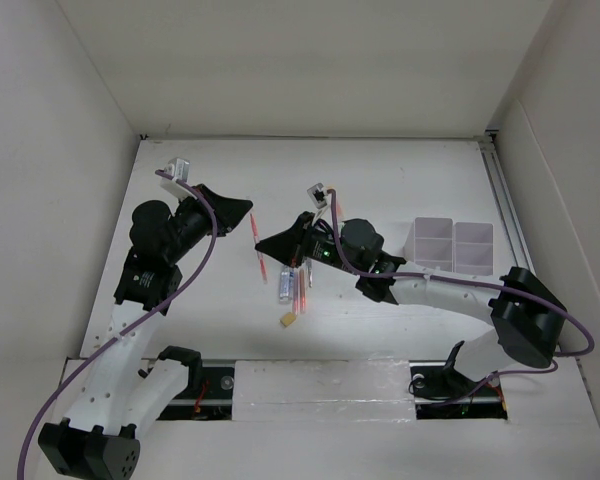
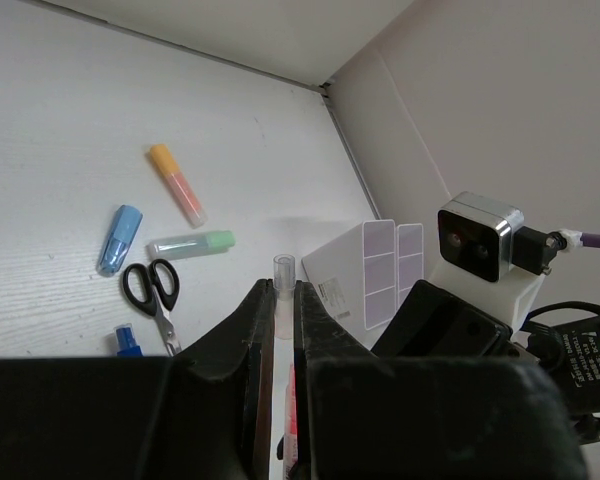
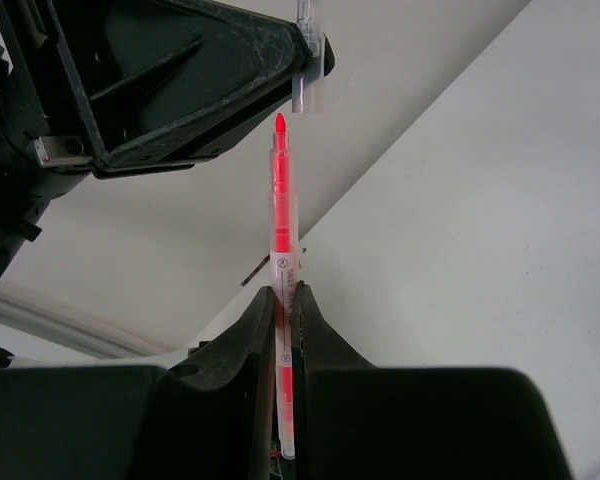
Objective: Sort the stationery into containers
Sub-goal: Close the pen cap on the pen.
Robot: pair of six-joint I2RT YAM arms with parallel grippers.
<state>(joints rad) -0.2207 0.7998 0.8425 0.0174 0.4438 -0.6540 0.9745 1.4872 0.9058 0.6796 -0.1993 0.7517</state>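
My right gripper (image 3: 283, 292) is shut on a thin red pen (image 3: 281, 215), whose uncapped tip points at a clear pen cap (image 3: 311, 70). My left gripper (image 2: 280, 286) is shut on that cap (image 2: 283, 272). From above, the left gripper (image 1: 247, 208) and the right gripper (image 1: 263, 245) meet tip to tip over the table, with the pen (image 1: 253, 224) between them. An orange marker (image 2: 176, 184), a blue marker (image 2: 120, 238), a green marker (image 2: 192, 244) and black-handled scissors (image 2: 152, 288) lie on the table. The white containers (image 1: 452, 245) stand at the right.
A glue bottle (image 1: 284, 283), more red pens (image 1: 300, 287) and a yellow eraser (image 1: 291, 320) lie under the right arm. White walls enclose the table at the back and on both sides. A rail (image 1: 505, 200) runs along the right edge.
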